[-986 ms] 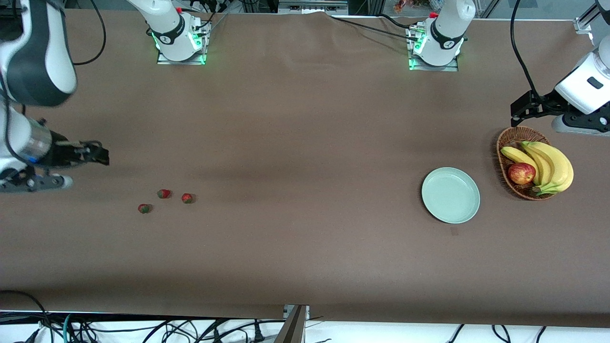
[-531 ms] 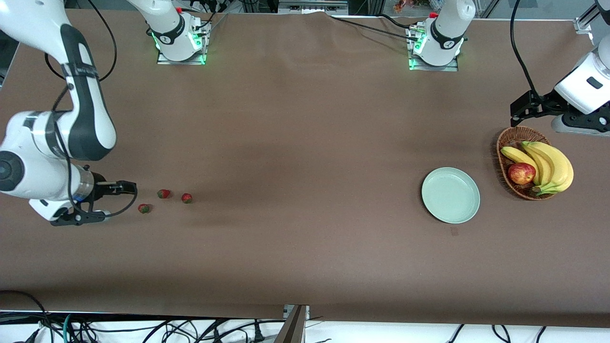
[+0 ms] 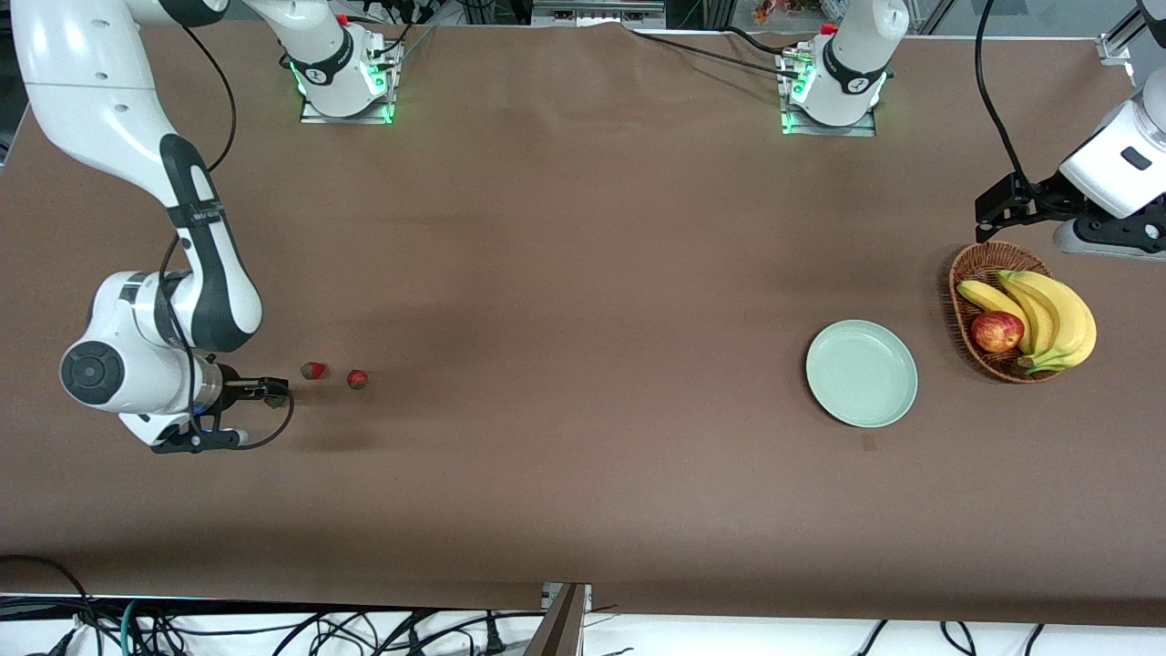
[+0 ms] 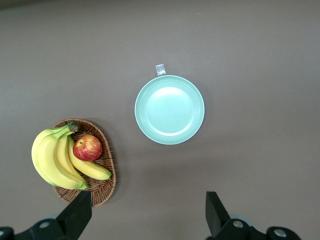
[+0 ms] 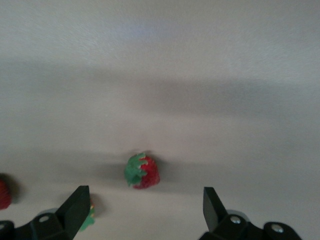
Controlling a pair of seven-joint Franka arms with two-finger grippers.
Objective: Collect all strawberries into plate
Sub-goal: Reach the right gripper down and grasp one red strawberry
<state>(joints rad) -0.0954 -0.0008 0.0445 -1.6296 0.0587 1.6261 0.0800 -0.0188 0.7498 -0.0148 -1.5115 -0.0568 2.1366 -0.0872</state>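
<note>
Three small red strawberries lie toward the right arm's end of the table. Two show plainly in the front view: one strawberry [image 3: 312,370] and a second strawberry [image 3: 357,379]. My right gripper [image 3: 273,393] hangs low over the third strawberry [image 5: 142,171], which is nearest the front camera. The right gripper [image 5: 145,200] is open with that berry just ahead of its jaws, untouched. A neighbouring berry [image 5: 89,216] peeks from beside one finger [image 5: 75,207]. The mint-green plate [image 3: 861,374] lies empty toward the left arm's end. My left gripper [image 3: 993,210] waits open above the table by the basket, its jaws [image 4: 148,200] empty.
A brown wicker basket [image 3: 976,266] with bananas [image 3: 1057,314] and a red apple [image 3: 997,331] stands beside the plate, toward the left arm's end. In the left wrist view the plate [image 4: 169,110] and basket [image 4: 102,187] show from above. Bare brown tabletop lies between strawberries and plate.
My right arm has swung in from the table's end and come down over the strawberry nearest the front camera, still open. The left arm, strawberries and plate have not moved.
</note>
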